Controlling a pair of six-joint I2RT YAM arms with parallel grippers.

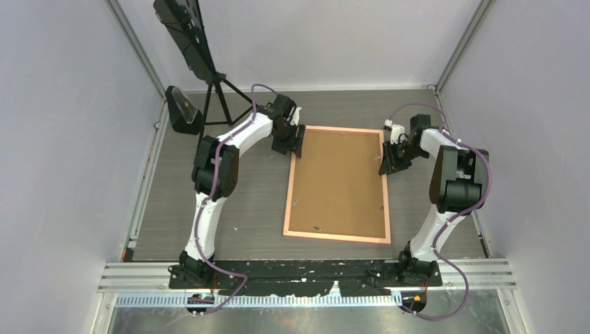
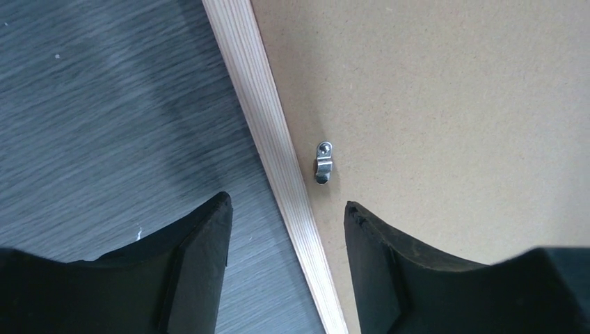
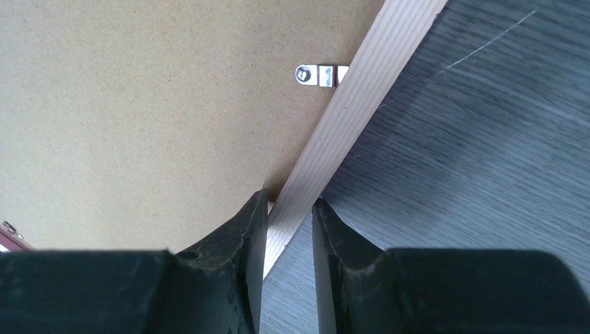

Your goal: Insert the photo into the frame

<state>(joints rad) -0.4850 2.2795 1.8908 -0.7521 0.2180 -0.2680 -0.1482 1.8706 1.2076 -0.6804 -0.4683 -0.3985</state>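
Observation:
The salmon-pink frame (image 1: 336,237) lies flat on the table with a brown backing board (image 1: 339,182) filling it. The photo is hidden. My left gripper (image 1: 292,145) hovers at the frame's far left corner. In the left wrist view it (image 2: 286,205) is open, one finger over the table and one over the board, astride the pale rail (image 2: 264,111) near a metal clip (image 2: 323,163). My right gripper (image 1: 387,165) is at the right rail's far part. In the right wrist view it (image 3: 289,202) is shut on the rail (image 3: 362,90), just below a clip (image 3: 320,74).
A black tripod with a camera (image 1: 188,35) stands at the back left, next to a black holder (image 1: 182,110). White walls close in the table on three sides. A metal rail (image 1: 306,275) runs along the near edge at the arm bases.

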